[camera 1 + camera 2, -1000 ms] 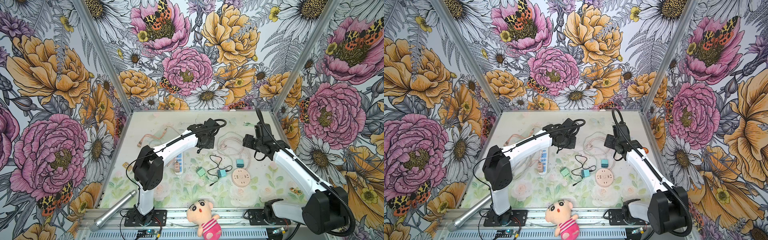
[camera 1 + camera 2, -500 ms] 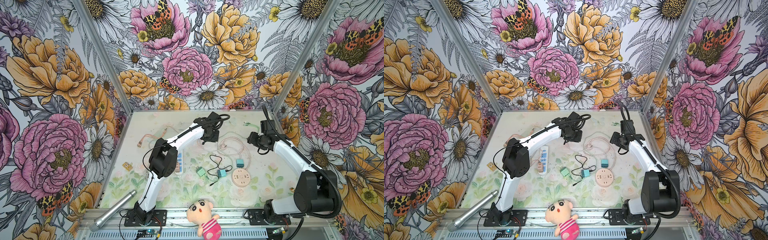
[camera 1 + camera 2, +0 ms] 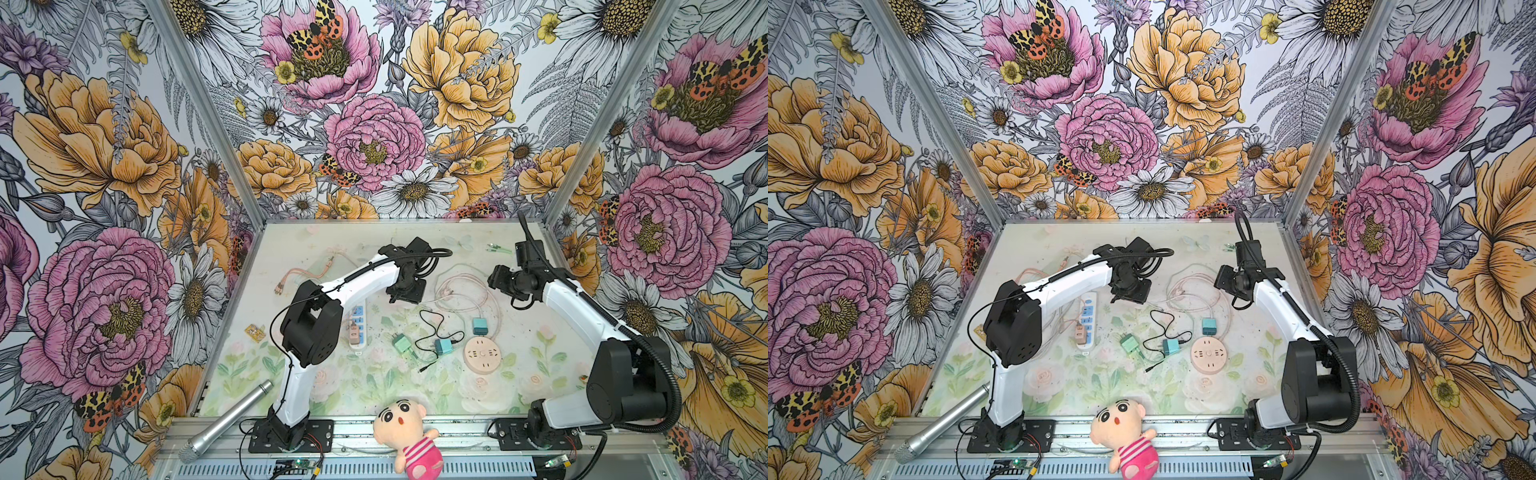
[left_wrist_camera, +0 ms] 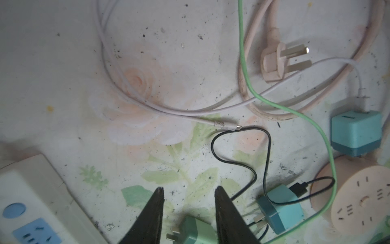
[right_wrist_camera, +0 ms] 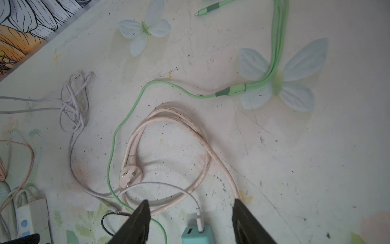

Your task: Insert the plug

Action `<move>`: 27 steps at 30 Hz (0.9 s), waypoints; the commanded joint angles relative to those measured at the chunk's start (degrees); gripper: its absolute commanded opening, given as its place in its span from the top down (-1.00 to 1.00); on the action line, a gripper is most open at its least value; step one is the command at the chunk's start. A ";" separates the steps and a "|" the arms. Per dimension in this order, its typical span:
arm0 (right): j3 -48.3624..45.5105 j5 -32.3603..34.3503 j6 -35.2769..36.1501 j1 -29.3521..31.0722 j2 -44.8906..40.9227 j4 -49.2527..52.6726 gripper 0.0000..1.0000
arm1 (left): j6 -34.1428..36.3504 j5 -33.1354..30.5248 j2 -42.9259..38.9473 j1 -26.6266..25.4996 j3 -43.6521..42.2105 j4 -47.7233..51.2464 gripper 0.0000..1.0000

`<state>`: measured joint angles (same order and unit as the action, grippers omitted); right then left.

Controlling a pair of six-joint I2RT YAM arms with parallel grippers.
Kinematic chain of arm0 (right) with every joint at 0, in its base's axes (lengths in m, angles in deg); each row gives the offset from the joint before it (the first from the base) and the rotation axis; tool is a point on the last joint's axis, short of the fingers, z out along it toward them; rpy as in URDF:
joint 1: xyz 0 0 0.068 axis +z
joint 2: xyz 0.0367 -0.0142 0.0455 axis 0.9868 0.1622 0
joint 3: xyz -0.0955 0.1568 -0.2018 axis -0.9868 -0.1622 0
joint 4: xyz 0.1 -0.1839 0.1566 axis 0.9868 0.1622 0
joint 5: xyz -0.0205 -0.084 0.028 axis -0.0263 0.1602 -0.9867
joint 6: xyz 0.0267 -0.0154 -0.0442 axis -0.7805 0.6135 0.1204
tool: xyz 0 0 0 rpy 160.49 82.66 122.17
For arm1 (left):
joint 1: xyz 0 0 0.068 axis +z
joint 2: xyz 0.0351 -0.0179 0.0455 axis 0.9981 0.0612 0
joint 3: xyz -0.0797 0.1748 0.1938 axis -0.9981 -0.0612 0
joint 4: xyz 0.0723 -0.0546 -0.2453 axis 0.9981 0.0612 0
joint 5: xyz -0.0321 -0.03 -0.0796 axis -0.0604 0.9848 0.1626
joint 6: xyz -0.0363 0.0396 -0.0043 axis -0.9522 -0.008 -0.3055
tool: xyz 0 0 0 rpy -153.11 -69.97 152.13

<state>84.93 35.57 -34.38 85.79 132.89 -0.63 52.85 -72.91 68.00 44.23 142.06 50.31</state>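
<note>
Pink plug (image 4: 272, 63) lies loose, left claw (image 4: 189, 188) half-spread, right claw (image 5: 191, 200) wide apart

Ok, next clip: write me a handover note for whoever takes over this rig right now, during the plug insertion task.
Left tool: open, empty, above the table.
Right tool: open, empty, also raised.
Pink plug lies loose on the table between the two tools, prongs bare. Round pink socket and white power strip lie nearer the front; a pinkish adapter sits on the strip.
Done: nothing gripped, pink plug not inserted.
Left: grasp the plug, carry it to a free socket, probably the round one, and press it in.
</note>
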 commanded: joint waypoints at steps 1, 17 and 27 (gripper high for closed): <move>1.20 -1.66 0.13 2.51 0.89 -0.91 -0.26 | 1.30 -5.03 -3.29 -1.33 -1.94 4.56 0.12; 15.58 3.38 0.65 10.73 16.56 -1.53 -0.17 | -5.31 -7.62 -12.60 -0.16 -10.05 5.09 0.06; 23.54 12.93 -5.53 5.74 26.58 -1.18 -0.06 | -4.60 -7.88 -16.42 1.82 -12.79 3.65 0.05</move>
<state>106.94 43.27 -37.85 93.07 159.00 -1.72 48.26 -79.49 52.46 45.47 130.36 55.27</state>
